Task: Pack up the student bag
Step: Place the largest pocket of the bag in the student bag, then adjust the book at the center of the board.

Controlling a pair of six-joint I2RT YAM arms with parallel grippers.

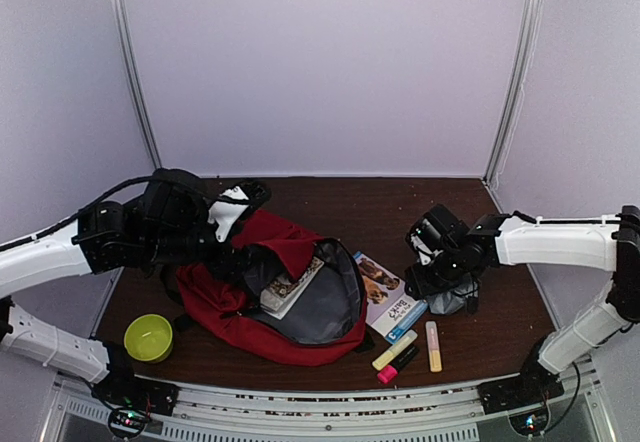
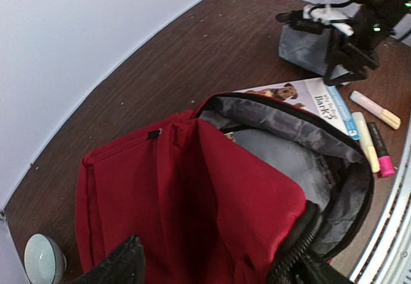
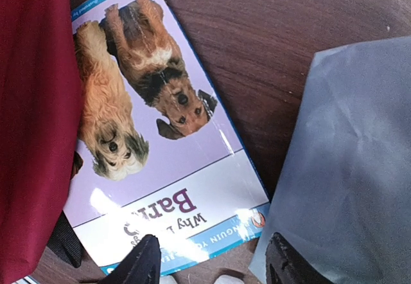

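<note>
The student bag (image 1: 250, 327) is a big red backpack lying at the table's centre, its mouth open toward the right and its grey lining (image 2: 282, 162) showing. A book (image 1: 290, 287) lies inside the opening. My left gripper (image 2: 212, 266) hovers over the bag's red top panel, open, its fingers wide apart with the fabric beneath them. My right gripper (image 3: 212, 268) is open above the lower corner of a dog-cover book (image 3: 160, 136) and the edge of a small grey pouch (image 3: 350, 168). Nothing is held.
Highlighters lie near the front edge: a yellow one (image 1: 395, 349), a pink one (image 1: 398, 365) and a peach one (image 1: 433, 347). A green bowl (image 1: 148, 337) stands at the front left. White walls enclose the back and the sides.
</note>
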